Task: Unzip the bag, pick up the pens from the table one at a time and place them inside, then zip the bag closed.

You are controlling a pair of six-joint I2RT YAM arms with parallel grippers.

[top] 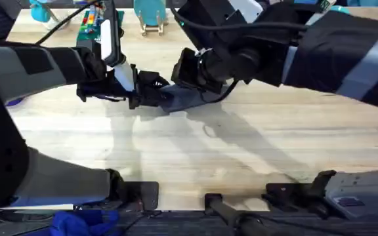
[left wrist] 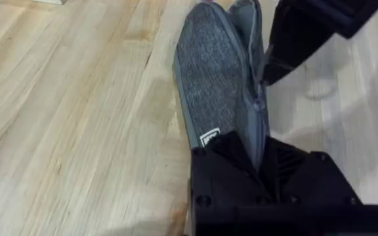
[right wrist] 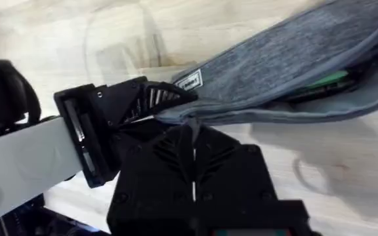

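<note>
- The bag (top: 188, 98) is held up above the counter (top: 195, 157), in the middle of its far half, between the two hands.
- The left hand (top: 151, 92) reaches in from the left and is clenched on the bag's near end; in the left wrist view its black fingers (left wrist: 231, 154) pinch the grey fabric beside the small white label (left wrist: 209, 137).
- The right hand (top: 184, 73) comes in from the right and meets the bag from the other side, just beside the left hand.
- In the right wrist view the right hand (right wrist: 192, 141) sits pressed together at the zipper line of the bag (right wrist: 294, 59), with the left hand's ribbed finger (right wrist: 153, 98) right next to it; what it pinches is hidden, so whether it grips the pull cannot be told.
- The bag's mouth gapes open along part of its length, and something green (right wrist: 330, 78) and dark shows inside.
- The zipper track (left wrist: 258, 85) runs along the bag's upper edge, with the small pull (left wrist: 259, 103) on it.
</note>
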